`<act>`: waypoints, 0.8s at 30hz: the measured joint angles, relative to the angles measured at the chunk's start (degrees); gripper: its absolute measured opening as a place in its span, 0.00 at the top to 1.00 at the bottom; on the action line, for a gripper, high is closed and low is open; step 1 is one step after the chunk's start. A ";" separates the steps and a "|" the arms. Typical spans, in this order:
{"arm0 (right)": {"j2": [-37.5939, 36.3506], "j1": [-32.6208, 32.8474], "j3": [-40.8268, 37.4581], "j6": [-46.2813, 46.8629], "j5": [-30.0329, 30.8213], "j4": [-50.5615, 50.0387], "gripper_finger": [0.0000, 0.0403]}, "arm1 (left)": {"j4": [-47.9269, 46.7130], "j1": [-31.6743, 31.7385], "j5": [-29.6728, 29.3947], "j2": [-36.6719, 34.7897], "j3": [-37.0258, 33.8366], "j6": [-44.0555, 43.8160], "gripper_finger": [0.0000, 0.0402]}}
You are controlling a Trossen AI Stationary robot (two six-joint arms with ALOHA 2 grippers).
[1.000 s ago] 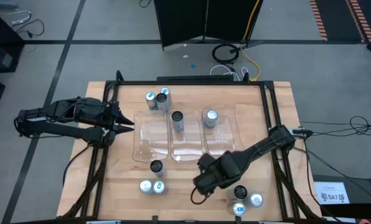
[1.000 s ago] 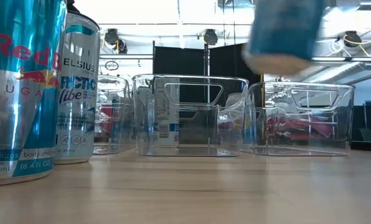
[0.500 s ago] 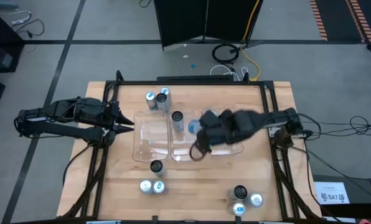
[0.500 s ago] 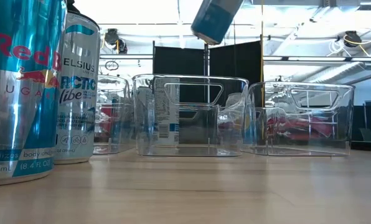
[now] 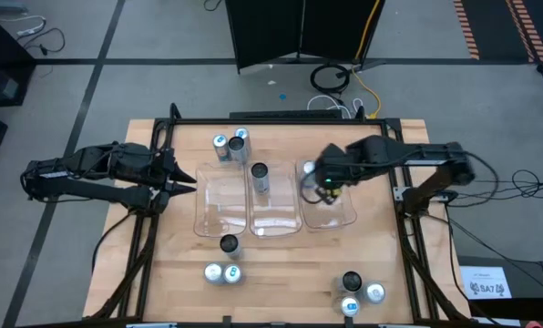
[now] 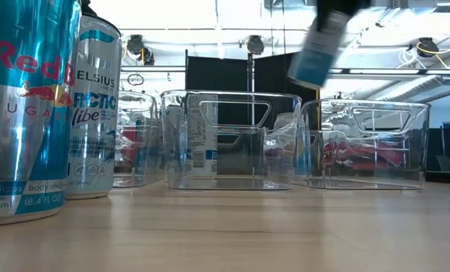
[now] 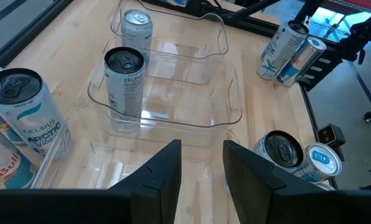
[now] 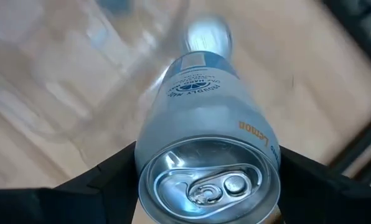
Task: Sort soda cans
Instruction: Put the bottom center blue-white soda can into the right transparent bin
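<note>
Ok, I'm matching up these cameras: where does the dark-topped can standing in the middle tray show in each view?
High view: the dark-topped can stands near picture centre, at the upper end of the middle tray.
Low view: left of centre, seen through the tray's clear wall.
Left wrist view: upper left, upright.
Right wrist view: not in it.
Shared landmark: the middle tray.

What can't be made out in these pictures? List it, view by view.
- High view: right gripper covers the can it carries above the right tray.
- Low view: carried can is motion-blurred, label unreadable; the gripper is cut off by the top edge.
- Right wrist view: the can hides the fingertips; the tray behind is blurred.
</note>
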 joint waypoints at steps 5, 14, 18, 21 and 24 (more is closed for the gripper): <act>-7.57 -1.60 -10.97 4.09 -3.59 1.01 0.30 | 0.04 0.02 0.00 0.00 0.00 -0.01 0.68; -5.55 -10.43 -17.26 -6.54 -7.85 5.99 0.30 | 0.09 0.02 -2.17 0.47 0.00 -0.02 0.68; -3.05 -13.86 -18.66 -13.98 -9.30 9.51 0.30 | 0.07 0.02 -2.42 1.11 0.00 -0.02 0.68; -2.32 -16.02 -20.87 -17.64 -9.17 10.95 0.30 | 0.07 0.02 -2.40 1.53 0.00 -0.04 0.68; -2.32 -18.07 -23.87 -20.37 -10.21 15.02 0.30 | 0.04 0.02 -2.42 1.89 0.00 -0.04 0.68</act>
